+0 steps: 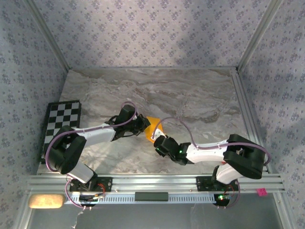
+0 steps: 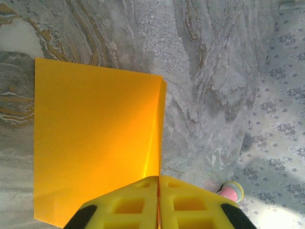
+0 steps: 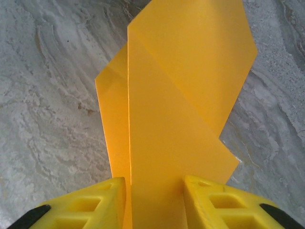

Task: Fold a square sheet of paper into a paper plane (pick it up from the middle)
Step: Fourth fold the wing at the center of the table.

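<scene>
My left gripper (image 2: 158, 180) is pinched shut on the near edge of the square sheet of paper (image 2: 95, 138). The sheet is already partly folded and spreads straight ahead of those fingertips and off to their left. My right gripper (image 3: 155, 183) has its jaws apart with the same sheet running up between them, its long crease pointing directly away from the fingertips and lying closer to the left finger. I judge the next squeeze depends on that crease sitting squarely in the gap.
</scene>
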